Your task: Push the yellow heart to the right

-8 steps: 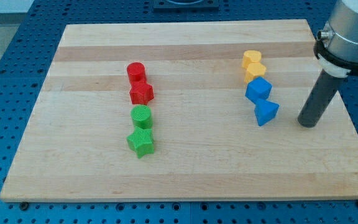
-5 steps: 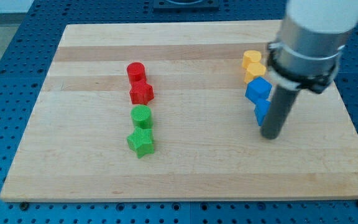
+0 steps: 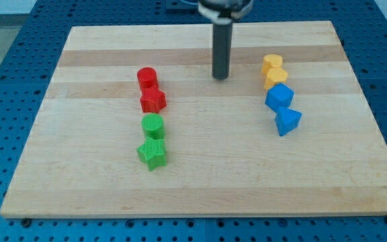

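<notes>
The yellow heart [image 3: 271, 63] lies at the upper right of the wooden board [image 3: 200, 188], touching a second yellow block [image 3: 276, 78] just below it. My tip [image 3: 220, 77] rests on the board to the left of both yellow blocks, with a clear gap between it and them. The rod rises straight up out of the view's top.
A blue cube [image 3: 279, 97] and a blue triangle [image 3: 288, 121] continue the column below the yellow blocks. At centre left stand a red cylinder [image 3: 146, 76], a red block [image 3: 152, 101], a green cylinder [image 3: 153, 124] and a green star [image 3: 152, 154].
The rod has swept from the right side of the board, past the blue blocks, to the left of the yellow blocks. No block has moved.
</notes>
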`<action>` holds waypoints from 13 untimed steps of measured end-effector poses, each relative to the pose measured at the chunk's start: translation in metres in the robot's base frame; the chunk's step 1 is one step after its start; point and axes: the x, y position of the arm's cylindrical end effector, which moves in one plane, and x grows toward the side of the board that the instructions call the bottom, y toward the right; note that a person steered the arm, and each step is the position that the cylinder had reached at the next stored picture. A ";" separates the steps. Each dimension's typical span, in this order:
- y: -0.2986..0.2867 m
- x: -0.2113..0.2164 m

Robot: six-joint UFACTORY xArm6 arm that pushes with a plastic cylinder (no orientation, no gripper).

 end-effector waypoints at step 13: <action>0.130 -0.007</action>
